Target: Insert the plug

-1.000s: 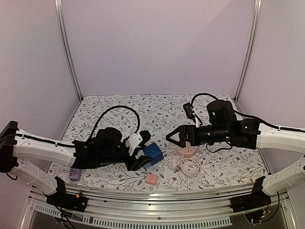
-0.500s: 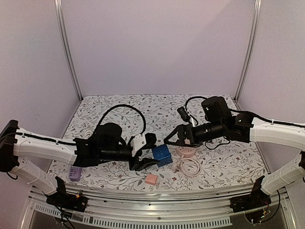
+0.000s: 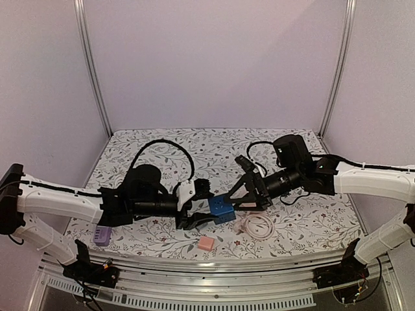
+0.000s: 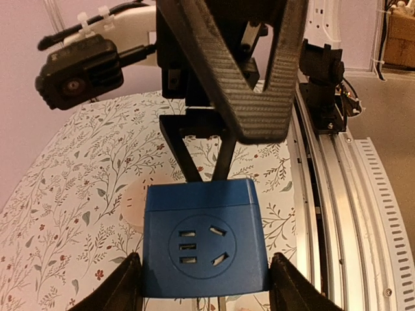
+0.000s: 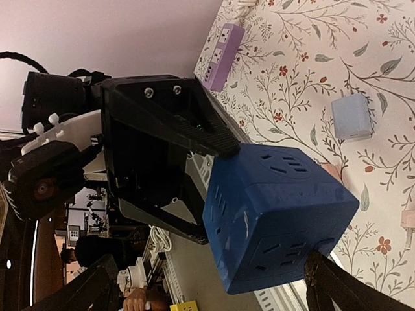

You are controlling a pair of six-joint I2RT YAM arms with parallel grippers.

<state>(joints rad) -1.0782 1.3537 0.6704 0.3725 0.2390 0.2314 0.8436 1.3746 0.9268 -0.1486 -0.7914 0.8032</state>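
My left gripper (image 3: 200,212) is shut on a blue socket cube (image 3: 221,207) and holds it above the table. In the left wrist view one socket face of the cube (image 4: 204,246) points at the camera, between the left fingers (image 4: 123,288). My right gripper (image 3: 235,197) is open, and its tips reach the cube's far side. In the right wrist view the cube (image 5: 279,214) is by the right-hand finger. A pale pink round piece (image 3: 254,208) with a coiled white cable (image 3: 258,225) lies on the table under the right gripper. Neither gripper holds a plug.
A small pink square adapter (image 3: 205,243) lies near the front edge. A purple power strip (image 3: 100,236) sits at the front left. The aluminium rail (image 3: 214,269) runs along the near edge. Frame posts stand at the back corners.
The left arm carried the blue cube to the right. The right gripper, still open, moved left and down until its tips met the cube.
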